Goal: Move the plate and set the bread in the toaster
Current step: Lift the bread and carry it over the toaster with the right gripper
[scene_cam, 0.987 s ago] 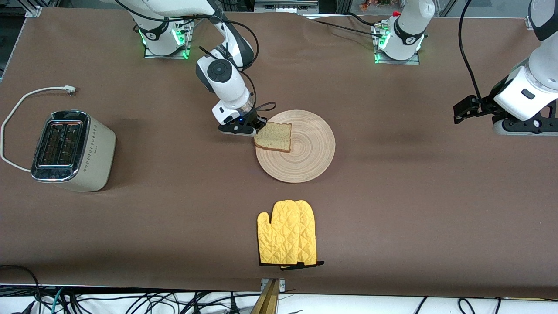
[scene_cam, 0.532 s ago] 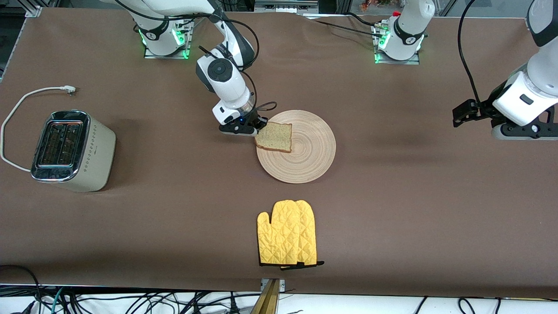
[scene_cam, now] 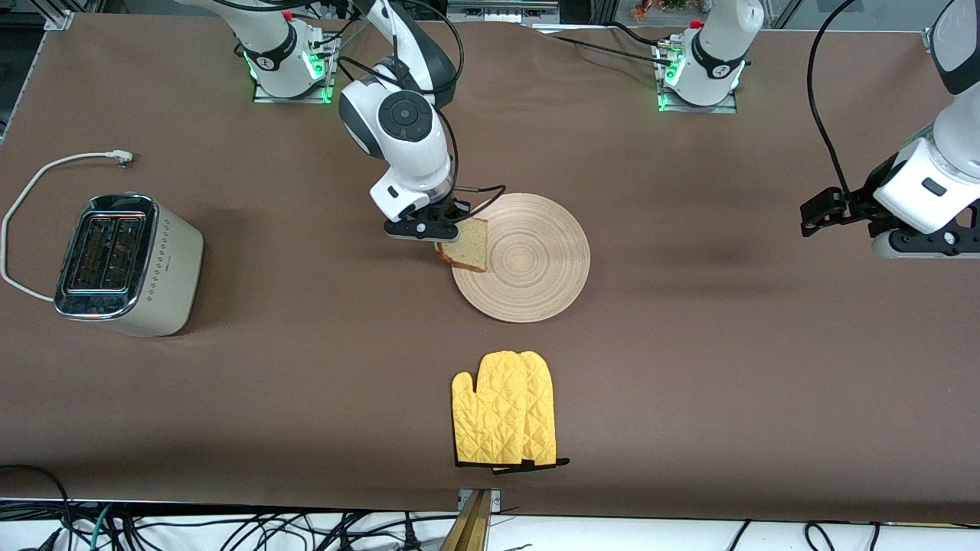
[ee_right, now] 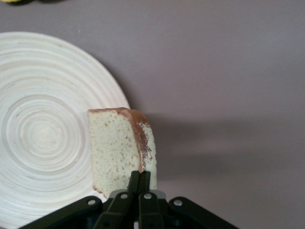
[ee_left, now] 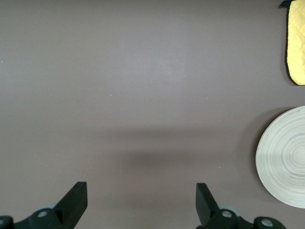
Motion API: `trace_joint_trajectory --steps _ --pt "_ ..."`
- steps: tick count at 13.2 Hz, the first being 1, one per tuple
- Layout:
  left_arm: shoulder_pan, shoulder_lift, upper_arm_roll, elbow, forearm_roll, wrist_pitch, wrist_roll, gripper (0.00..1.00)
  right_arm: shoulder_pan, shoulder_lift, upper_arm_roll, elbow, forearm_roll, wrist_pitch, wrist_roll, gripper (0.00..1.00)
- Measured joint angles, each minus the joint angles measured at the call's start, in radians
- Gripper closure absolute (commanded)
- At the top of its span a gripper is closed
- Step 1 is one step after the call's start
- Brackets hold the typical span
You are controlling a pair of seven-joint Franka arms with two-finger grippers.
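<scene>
- Worktop (scene_cam: 689, 367): brown surface carrying every item; the toaster sits toward the right arm's end, the plate near the middle, so the bread must travel between them.
- Toaster (scene_cam: 126, 264): cream-beige body, chrome top, two slots facing up, white cord trailing; its open slots suit a slice lowered edge-first.
- Plate (scene_cam: 528, 260): round pale-wood disc with concentric grooves, lying flat; bare now that the slice is off its surface.
- Yellow mitt (scene_cam: 504, 419): quilted, flat, nearer the front camera than the plate; untouched.
- Left pincer (ee_left: 142, 202): jaws wide, holding nothing, over bare worktop toward the left arm's end; this arm waits.
- Right pincer (ee_right: 139, 183): clamped on the bread's edge, over the plate's rim, presumably for carrying toward the toaster.
- Bread (ee_right: 121, 148): squarish speckled slice, darker crust, hanging tilted on edge above the plate's rim.
</scene>
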Motion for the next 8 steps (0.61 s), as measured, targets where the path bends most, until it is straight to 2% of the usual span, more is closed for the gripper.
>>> trace_joint_trajectory --steps 5,8 --pt "0.001 0.001 -0.002 0.0 0.0 0.0 0.0 0.0 -0.057 -0.006 -0.043 0.23 -0.024 -0.341 -0.225 1.0" --pt "-0.002 0.001 -0.005 0.001 0.0 0.014 0.0 0.0 -0.07 -0.007 -0.147 0.331 -0.028 -0.505 -0.449 1.0"
